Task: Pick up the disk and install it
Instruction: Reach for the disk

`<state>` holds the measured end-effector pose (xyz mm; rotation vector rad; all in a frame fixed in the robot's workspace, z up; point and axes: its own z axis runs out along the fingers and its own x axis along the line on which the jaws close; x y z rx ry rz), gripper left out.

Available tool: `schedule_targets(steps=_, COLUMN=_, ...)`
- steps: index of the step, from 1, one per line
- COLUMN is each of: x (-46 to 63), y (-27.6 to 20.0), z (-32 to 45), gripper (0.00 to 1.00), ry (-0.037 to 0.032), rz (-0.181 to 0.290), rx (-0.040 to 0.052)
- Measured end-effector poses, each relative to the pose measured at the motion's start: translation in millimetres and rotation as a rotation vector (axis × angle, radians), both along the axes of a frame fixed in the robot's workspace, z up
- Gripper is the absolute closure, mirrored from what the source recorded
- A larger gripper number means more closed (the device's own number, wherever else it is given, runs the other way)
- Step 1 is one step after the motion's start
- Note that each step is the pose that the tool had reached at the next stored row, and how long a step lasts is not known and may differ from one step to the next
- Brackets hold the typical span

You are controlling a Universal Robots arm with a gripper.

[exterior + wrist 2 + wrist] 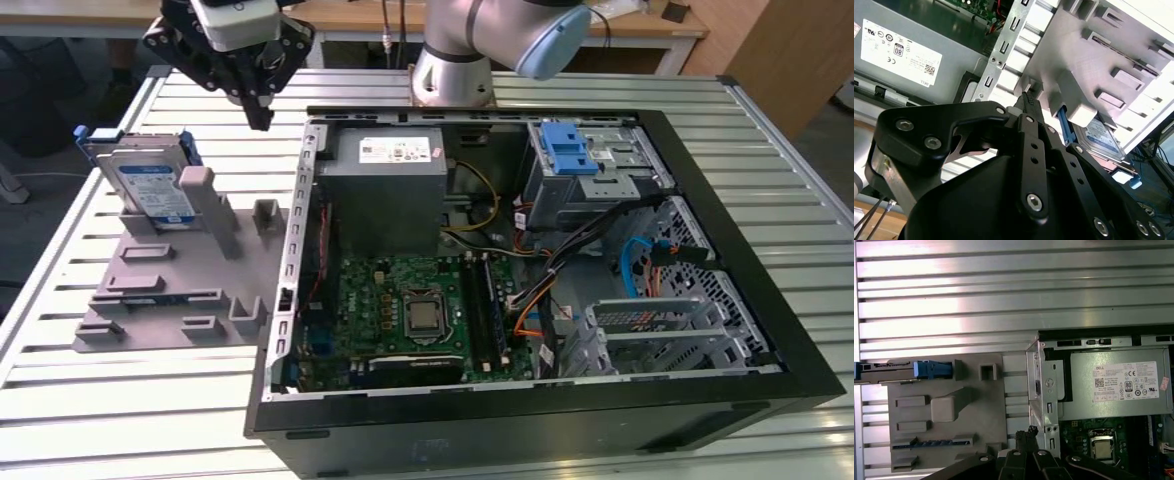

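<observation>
- One disk point(144, 185) matters here. It stands on edge in the grey holder plate point(160, 300) on the bench point(134, 400), at the exterior view's left, well apart from the open computer case point(534, 250).
- My hand point(259, 118) hangs above the bench between the plate and the case, its fingers pinched together on nothing.
- I judge the disk rigid and fairly heavy for its size. Its smooth metal faces could slip, and it will not take knocks well.
- The blue carrier frame point(931, 369) along its edges looks the safer place to grip, across the thin sides that stand free of the plate.
- A low bracket point(203, 200) of the plate covers the disk's lower part in the exterior view, so I cannot tell how deep it sits.
- In the first wrist view the disk shows edge-on and runs off the picture. In the second wrist view my own hand blocks part of it.
</observation>
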<state>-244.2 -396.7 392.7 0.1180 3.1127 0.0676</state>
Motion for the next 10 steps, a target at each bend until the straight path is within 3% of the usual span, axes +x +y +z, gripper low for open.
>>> schedule_targets(steps=10, x=-6.4, y=0.1, z=-0.1, gripper=0.89, ry=0.0, rz=0.0, rx=0.0001)
